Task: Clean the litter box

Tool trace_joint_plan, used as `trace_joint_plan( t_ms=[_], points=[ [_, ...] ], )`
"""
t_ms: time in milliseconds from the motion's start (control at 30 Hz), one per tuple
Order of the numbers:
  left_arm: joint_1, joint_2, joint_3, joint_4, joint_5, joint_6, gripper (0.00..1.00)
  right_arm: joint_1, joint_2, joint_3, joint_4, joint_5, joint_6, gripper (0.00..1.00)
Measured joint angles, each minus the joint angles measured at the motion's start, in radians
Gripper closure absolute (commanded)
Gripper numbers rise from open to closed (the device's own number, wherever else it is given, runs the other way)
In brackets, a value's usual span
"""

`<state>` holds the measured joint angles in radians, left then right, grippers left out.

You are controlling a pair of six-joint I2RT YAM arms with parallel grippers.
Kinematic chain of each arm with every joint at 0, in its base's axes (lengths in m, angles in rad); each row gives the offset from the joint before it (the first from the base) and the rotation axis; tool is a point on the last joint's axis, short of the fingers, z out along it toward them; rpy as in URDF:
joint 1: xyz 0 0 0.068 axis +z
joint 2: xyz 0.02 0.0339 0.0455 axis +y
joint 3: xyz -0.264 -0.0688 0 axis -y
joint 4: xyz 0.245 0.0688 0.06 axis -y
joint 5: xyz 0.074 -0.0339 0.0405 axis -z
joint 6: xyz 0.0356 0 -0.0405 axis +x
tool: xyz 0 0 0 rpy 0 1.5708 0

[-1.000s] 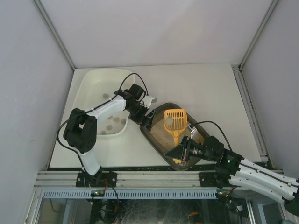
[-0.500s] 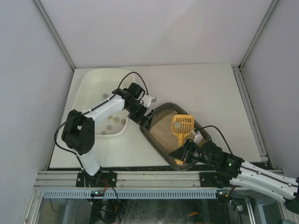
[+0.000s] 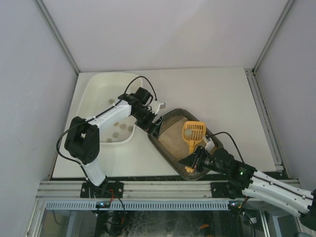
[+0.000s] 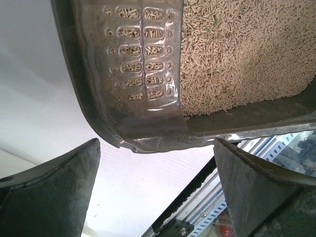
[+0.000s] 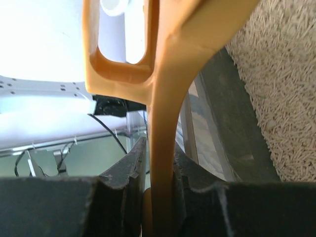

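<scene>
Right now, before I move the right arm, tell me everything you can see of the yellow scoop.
The scoop is orange-yellow plastic, with a slotted, shovel-shaped head on a flat handle that ends in a hanging loop. The right gripper is shut on the handle, which sits edge-on between its fingers. The head lies over the pellet litter on the right side of the litter box, and the handle runs back toward the near rim. Whether the head touches the litter cannot be told.
</scene>
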<state>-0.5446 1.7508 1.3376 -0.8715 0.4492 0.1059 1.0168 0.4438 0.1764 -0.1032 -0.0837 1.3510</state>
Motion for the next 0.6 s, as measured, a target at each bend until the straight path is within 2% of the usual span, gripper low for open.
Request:
trace_joint_plan(
  t_ms=[100, 600],
  points=[
    [0.000, 0.000, 0.000, 0.000, 0.000, 0.003, 0.00, -0.031, -0.039, -0.005, -0.019, 0.006, -0.011, 1.00],
    [0.002, -0.018, 0.000, 0.000, 0.000, 0.012, 0.00, -0.121, 0.041, 0.058, -0.085, -0.050, -0.080, 1.00]
  ],
)
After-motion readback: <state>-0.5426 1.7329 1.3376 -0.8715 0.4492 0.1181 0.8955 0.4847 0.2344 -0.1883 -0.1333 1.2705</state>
